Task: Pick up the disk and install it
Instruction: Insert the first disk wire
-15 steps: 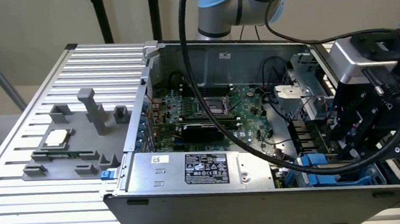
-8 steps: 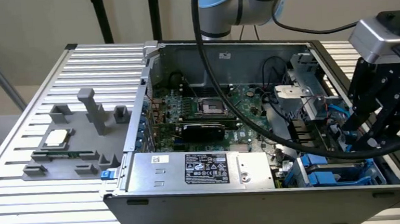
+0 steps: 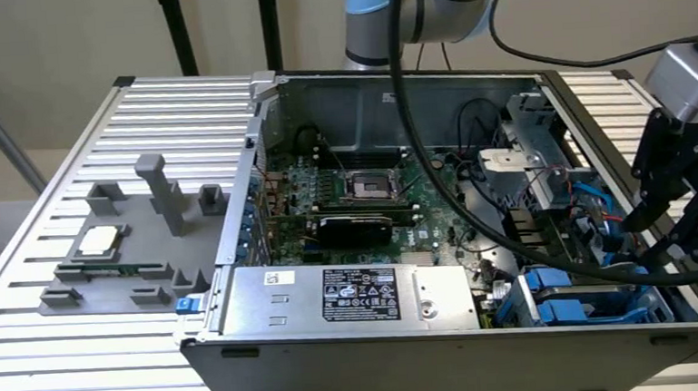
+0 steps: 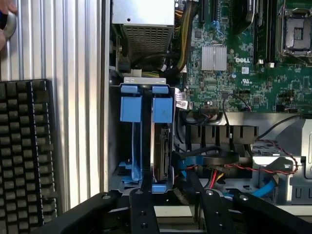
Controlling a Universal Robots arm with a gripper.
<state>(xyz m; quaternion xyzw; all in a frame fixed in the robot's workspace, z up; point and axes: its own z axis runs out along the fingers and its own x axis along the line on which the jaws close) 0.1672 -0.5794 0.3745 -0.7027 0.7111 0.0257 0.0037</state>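
Fingers (image 4: 142,212) partly open, near the blue-framed disk (image 4: 161,146)

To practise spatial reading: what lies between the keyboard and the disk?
Wrist view: bare ribbed table, the case wall, then a blue carrier, between keyboard and disk.

We see a ribbed metal bench (image 3: 137,108) carrying an open PC case (image 3: 456,357), a grey fixture (image 3: 112,296) just beside it on the exterior view's left, and a black keyboard (image 4: 24,156) along the case's other side
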